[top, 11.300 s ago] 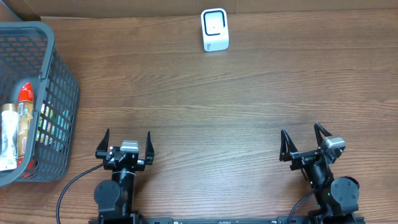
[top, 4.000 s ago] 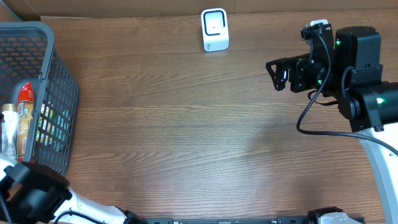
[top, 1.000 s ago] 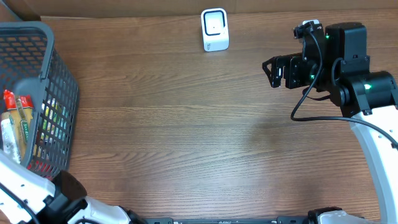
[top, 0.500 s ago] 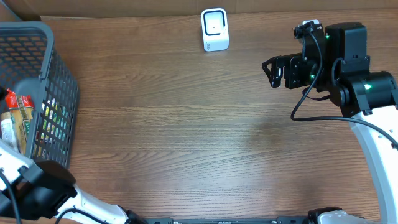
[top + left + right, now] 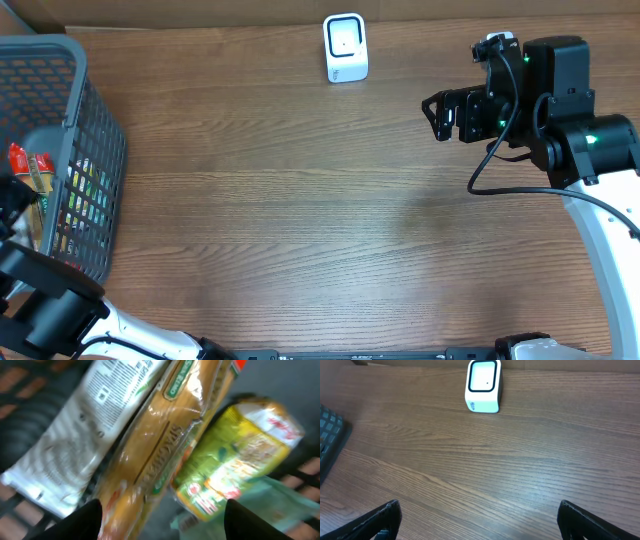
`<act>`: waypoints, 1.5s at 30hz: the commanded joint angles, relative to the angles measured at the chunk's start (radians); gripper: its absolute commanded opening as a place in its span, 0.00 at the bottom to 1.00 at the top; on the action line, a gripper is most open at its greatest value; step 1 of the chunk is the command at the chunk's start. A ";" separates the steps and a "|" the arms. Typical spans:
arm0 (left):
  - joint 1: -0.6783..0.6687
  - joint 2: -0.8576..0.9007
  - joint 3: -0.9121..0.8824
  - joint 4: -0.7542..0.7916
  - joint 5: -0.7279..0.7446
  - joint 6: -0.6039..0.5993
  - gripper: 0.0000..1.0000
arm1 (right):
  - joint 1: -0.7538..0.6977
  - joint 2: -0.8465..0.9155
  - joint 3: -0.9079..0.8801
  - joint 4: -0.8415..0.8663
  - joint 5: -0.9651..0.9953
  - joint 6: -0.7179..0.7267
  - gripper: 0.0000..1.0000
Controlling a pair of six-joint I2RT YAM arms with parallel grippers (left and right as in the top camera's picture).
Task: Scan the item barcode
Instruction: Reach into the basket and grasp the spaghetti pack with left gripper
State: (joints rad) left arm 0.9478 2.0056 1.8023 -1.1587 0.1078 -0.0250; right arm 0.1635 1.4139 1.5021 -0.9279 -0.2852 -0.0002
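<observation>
Basket (image 5: 98, 170), grey plastic mesh, at left edge of wooden tabletop (image 5: 300, 220), holds several packets in a loose heap. Left wrist view, blurred: spaghetti packet (image 5: 160, 445), clear wrap with green label, lies diagonal in the middle. White packet (image 5: 75, 435) with printed code lies touching its left side. Yellow-green pouch (image 5: 240, 455) sits just beside it on the right, over a teal wrapper (image 5: 285, 505). Left claw (image 5: 162, 510) is inside the basket, fingers (image 5: 90, 520) spread wide over the spaghetti packet, pinching nothing. Whether the tips touch the packet, can't tell.

White barcode scanner (image 5: 345, 47) stands upright at far centre of the tabletop, well apart from the basket. Right claw (image 5: 479, 506) hangs above the far right of the tabletop, facing left toward the scanner, fingers (image 5: 382, 517) spread fully, empty. Basket corner shows at the left edge of the right wrist view.
</observation>
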 commanded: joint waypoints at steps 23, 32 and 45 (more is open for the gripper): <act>-0.010 -0.004 -0.217 0.264 -0.103 0.051 0.85 | -0.002 -0.002 0.029 0.002 -0.008 -0.005 1.00; -0.011 0.049 -0.323 0.323 -0.119 0.082 0.87 | -0.002 -0.002 0.029 -0.009 -0.008 -0.005 1.00; -0.006 0.054 -0.335 0.323 -0.228 0.034 0.87 | -0.002 -0.002 0.029 -0.017 -0.008 -0.004 1.00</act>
State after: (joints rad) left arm 0.9298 2.0079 1.5074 -0.8188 0.0143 0.0284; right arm 0.1635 1.4139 1.5021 -0.9432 -0.2848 -0.0002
